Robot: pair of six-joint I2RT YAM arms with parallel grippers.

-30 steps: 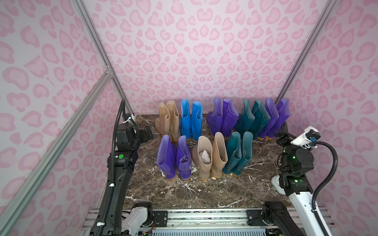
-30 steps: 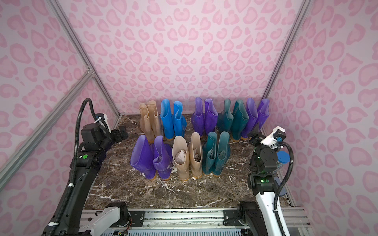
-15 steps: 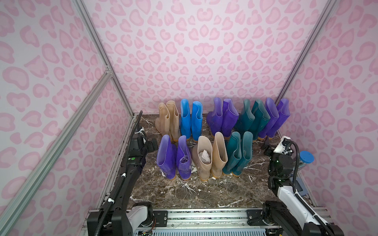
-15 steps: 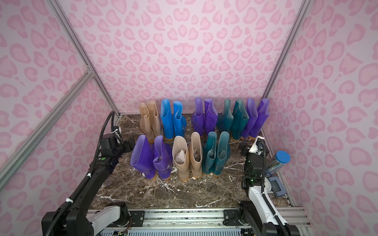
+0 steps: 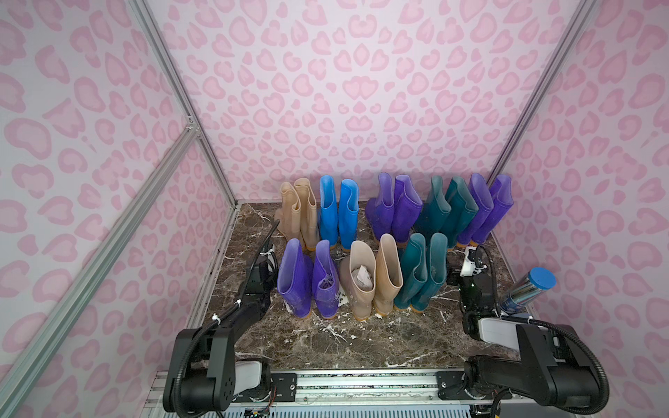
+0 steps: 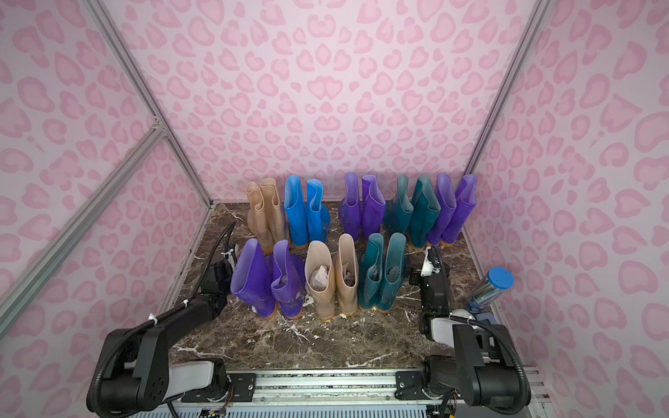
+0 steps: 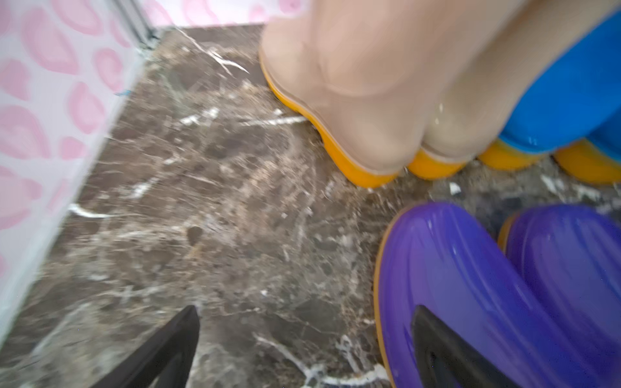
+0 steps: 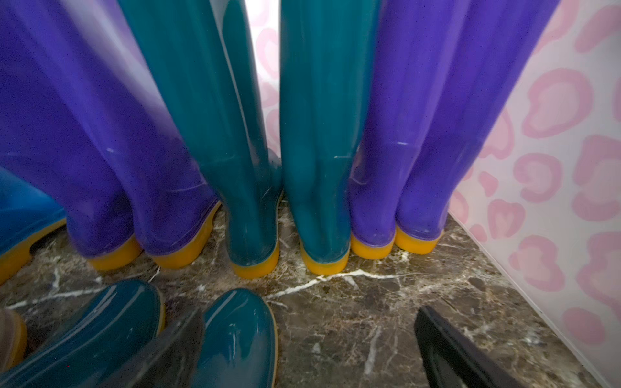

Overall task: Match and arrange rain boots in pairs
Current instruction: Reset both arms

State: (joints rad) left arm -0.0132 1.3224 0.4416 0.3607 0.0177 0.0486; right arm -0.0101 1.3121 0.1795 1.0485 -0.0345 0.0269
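Tools wide open, empty: L tool [image 7: 305,314] by purple boot [image 7: 470,285], R tool [image 8: 309,315] by teal boot [image 8: 242,332].

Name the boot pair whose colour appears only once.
The bright blue pair, back row, between a beige pair and a purple pair; every other colour repeats.

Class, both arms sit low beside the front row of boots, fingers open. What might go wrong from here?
The left fingers stand open right beside the front purple boot; a sideways swing might topple it. The right arm sits between the front teal boot and the blue-capped cylinder; pulling back carelessly might knock either.
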